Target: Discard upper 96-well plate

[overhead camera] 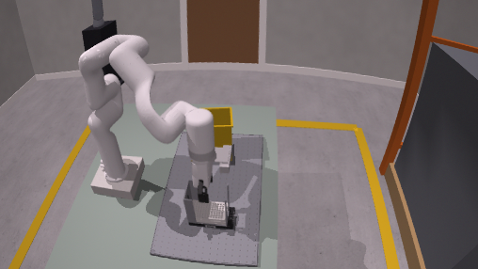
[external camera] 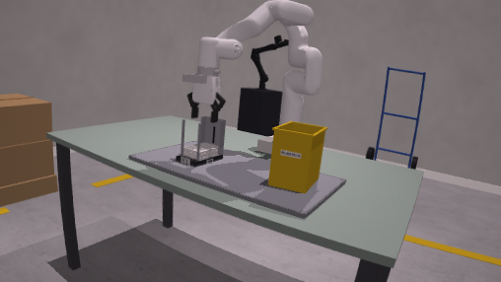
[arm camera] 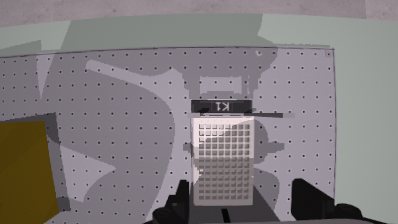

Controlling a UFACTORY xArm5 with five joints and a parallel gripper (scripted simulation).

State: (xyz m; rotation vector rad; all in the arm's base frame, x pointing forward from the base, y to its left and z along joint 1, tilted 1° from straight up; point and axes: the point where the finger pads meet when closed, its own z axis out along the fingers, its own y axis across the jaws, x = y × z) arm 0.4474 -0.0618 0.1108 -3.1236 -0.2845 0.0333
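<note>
The stack rack K1 stands on the perforated grey mat, with its label K1 showing in the wrist view. The upper 96-well plate lies on top in the rack, a white grid of wells; it also shows in the top view. The lower plate is hidden beneath it. My gripper is open and empty, a little above the rack; its two dark fingers straddle the plate's near end in the wrist view. The yellow plastics bin W1 stands upright on the same mat.
The rack has a tall grey back panel and a thin upright post close under the fingers. A brown cardboard box and a blue hand truck stand off the table.
</note>
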